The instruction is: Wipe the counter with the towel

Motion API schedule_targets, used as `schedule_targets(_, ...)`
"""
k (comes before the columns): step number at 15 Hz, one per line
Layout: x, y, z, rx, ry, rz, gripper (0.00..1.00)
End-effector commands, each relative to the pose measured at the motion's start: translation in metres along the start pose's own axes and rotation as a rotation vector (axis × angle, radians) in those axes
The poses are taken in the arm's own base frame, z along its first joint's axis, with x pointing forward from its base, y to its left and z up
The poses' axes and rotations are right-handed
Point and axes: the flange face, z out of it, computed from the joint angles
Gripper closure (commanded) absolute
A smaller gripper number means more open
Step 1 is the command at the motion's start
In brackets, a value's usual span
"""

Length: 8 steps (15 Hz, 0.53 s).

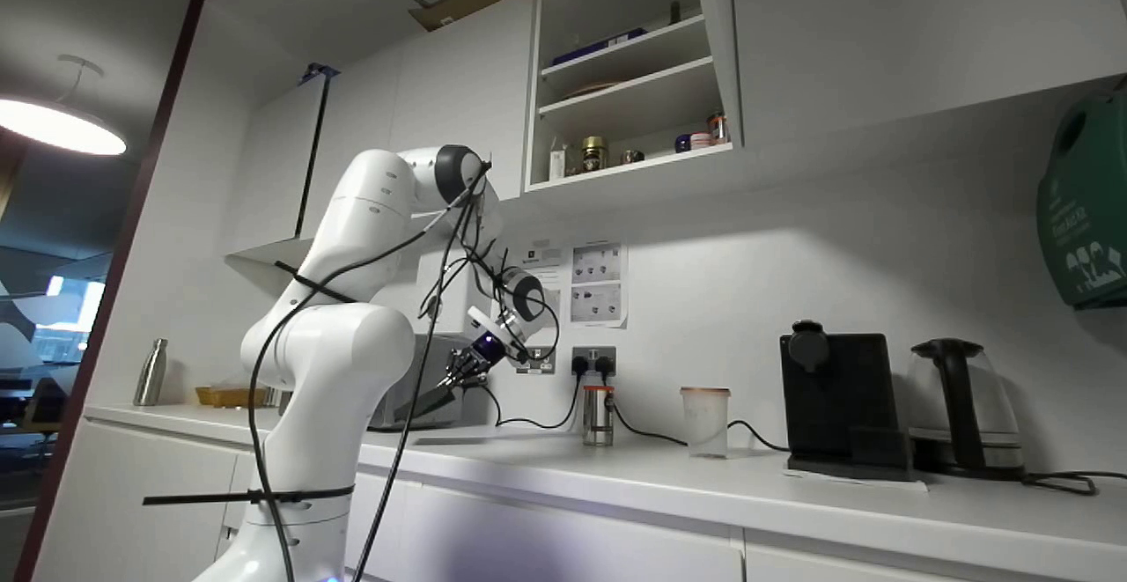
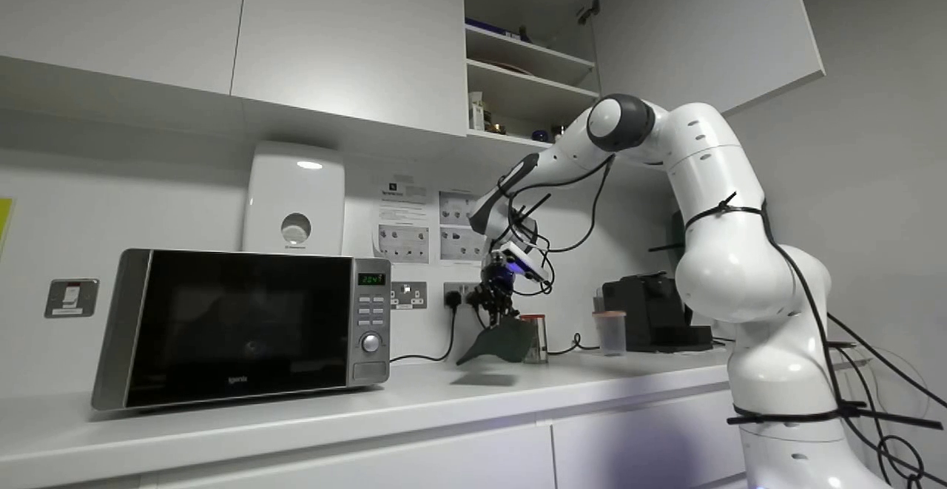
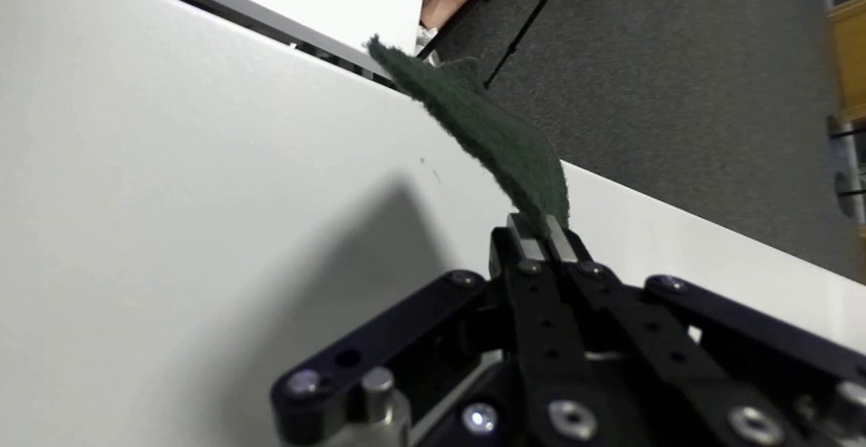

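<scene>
The gripper (image 3: 545, 234) pinches the towel (image 3: 500, 139) above the counter (image 2: 436, 393), clear of it. The microwave (image 2: 244, 326) and kettle (image 1: 964, 410) stand on the counter.

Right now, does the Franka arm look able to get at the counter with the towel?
Probably yes: the gripper pinches the towel above the counter, with nothing visible between the two. The red-lidded canister might limit sideways sweeps.
</scene>
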Motion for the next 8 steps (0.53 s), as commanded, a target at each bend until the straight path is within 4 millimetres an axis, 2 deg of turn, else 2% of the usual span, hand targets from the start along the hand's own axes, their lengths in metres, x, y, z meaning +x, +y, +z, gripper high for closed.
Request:
schedule_targets(1, -0.007, 0.019, 0.008, 0.078, 0.01, 0.049, 0.99)
schedule_targets(8, -0.004, 0.059, 0.013, 0.023, 0.22, 0.294, 0.99)
